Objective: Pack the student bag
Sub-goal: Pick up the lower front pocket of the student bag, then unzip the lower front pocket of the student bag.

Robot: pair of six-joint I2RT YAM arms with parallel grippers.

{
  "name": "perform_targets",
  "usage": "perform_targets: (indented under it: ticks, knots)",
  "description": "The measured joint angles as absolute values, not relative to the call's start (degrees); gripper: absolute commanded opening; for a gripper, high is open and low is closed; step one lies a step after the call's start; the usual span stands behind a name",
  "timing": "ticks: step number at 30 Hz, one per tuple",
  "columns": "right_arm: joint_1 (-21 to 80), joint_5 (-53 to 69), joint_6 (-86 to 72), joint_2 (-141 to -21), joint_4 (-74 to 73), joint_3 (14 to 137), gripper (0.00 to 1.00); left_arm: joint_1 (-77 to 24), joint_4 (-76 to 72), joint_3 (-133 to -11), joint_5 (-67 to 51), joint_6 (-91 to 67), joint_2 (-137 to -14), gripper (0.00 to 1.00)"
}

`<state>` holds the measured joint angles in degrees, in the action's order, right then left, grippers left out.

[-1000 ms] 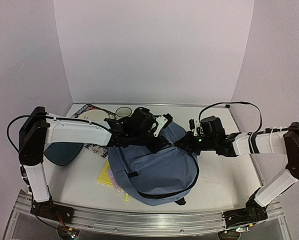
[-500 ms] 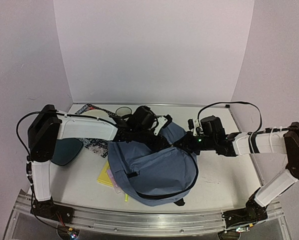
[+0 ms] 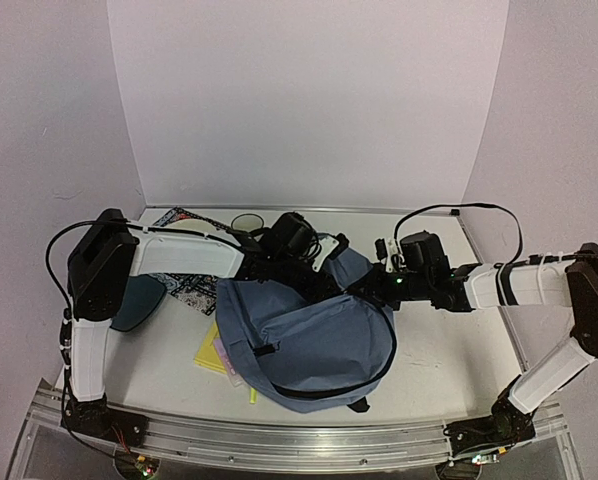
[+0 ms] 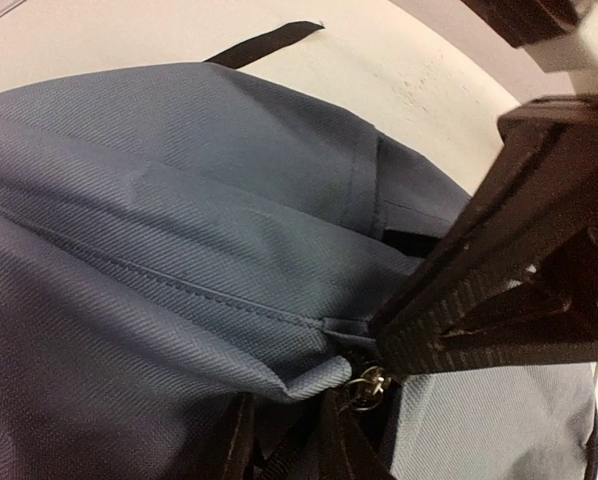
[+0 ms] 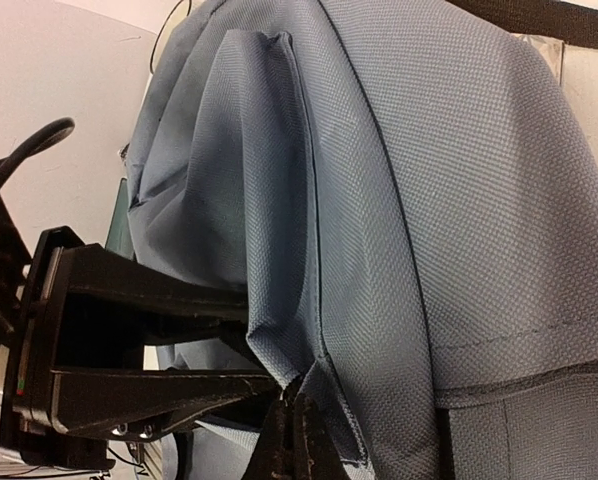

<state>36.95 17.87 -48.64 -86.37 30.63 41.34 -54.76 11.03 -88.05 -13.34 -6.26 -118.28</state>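
Observation:
The student bag (image 3: 314, 340) is a blue-grey backpack lying in the middle of the table, its dark zipper curving along the near side. My left gripper (image 3: 322, 263) is at the bag's far top edge. In the left wrist view it (image 4: 287, 440) is partly open at the bag's opening (image 4: 179, 250), beside a metal zipper pull (image 4: 365, 386). My right gripper (image 3: 365, 287) meets the same edge from the right. In the right wrist view it (image 5: 297, 425) is shut on the bag's seam (image 5: 399, 220). Each gripper shows in the other's wrist view.
A dark teal tray (image 3: 131, 304) lies at the left. A patterned book (image 3: 187, 296), a white disc (image 3: 191, 234) and a dark-rimmed cup (image 3: 246, 222) sit behind the left arm. Yellow and pink sheets (image 3: 216, 355) stick out from under the bag's left side.
The left arm's upper part has swung right and its wrist has turned at the bag's top edge. The bag's left side has stayed practically where it was. The right arm has barely moved.

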Motion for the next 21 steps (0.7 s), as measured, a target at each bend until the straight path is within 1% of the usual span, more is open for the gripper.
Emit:
perform_targets:
  ticks: [2,3,4,11,21]
  knots:
    - [36.95,17.85,-48.62,-86.37,30.65,41.36,0.00,-54.74,11.00,-88.05,-14.44,-6.07,-118.28,0.07]
    - [36.95,17.80,-48.62,-86.37,30.61,41.39,0.00,-54.76,11.00,-88.05,-15.03,-6.20,-118.28,0.06]
    - [36.95,17.80,-48.60,-86.37,30.59,41.39,0.00,-54.76,11.03,-88.05,-15.16,-6.44,-118.28,0.00]
    - [36.97,17.37,-47.97,-86.37,29.98,41.67,0.00,-54.70,11.03,-87.96,-16.32,-7.03,-117.99,0.00]
    - [37.23,15.18,-46.50,-86.21,29.47,42.65,0.00,-54.70,11.53,-85.34,-16.60,-9.61,-111.68,0.00]
